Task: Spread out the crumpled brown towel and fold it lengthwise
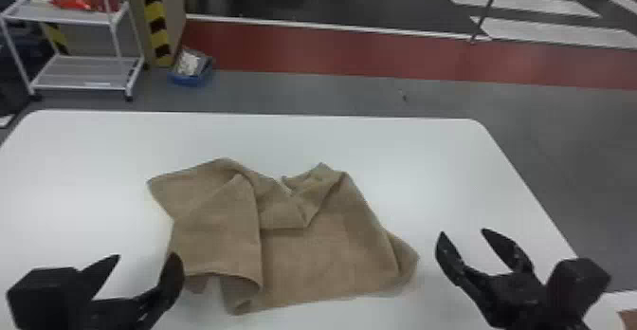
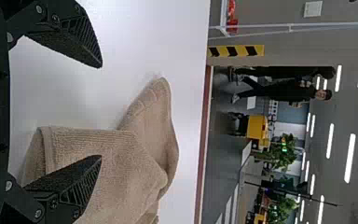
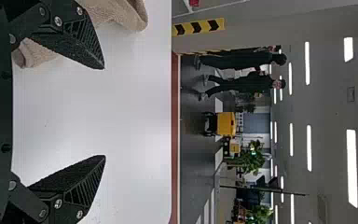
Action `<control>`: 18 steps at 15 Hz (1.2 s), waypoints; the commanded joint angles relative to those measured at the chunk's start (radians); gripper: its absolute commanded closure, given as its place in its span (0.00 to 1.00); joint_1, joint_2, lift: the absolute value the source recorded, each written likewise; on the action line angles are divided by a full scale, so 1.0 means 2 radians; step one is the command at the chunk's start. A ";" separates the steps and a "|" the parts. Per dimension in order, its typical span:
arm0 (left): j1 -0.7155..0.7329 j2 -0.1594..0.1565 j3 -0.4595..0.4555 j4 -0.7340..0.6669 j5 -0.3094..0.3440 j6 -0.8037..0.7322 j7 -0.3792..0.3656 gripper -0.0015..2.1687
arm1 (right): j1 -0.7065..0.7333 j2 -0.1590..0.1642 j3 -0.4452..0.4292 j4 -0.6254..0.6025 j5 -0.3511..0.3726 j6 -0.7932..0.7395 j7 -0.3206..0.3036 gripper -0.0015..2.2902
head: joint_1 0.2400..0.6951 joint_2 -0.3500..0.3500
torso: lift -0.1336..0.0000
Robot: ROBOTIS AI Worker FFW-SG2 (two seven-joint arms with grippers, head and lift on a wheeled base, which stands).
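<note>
1. The worktop [image 1: 403, 149] is white, its far corners rounded.
2. On it the towel [image 1: 327, 253] lies crumpled, well apart from the far edge.
3. One folded part lies toward the left edge; one corner points toward the right edge.

Lit ceiling strips [image 2: 349, 157], soft glare on tabletop [image 1: 95, 215], faint shadows

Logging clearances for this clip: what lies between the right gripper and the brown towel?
In the head view, just a bare stretch of white table separates the open right gripper from the brown towel.
</note>
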State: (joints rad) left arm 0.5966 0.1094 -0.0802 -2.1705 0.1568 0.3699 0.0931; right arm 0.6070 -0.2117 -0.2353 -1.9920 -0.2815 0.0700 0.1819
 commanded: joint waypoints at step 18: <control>0.010 0.004 -0.011 -0.091 0.006 0.122 -0.010 0.68 | -0.013 0.001 -0.009 0.026 -0.013 -0.006 0.010 0.10 | 1.00 0.12 | 0.07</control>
State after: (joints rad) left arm 0.6094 0.1165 -0.1107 -2.3155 0.1701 0.6152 0.0691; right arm 0.5798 -0.2107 -0.2502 -1.9390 -0.3063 0.0577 0.2007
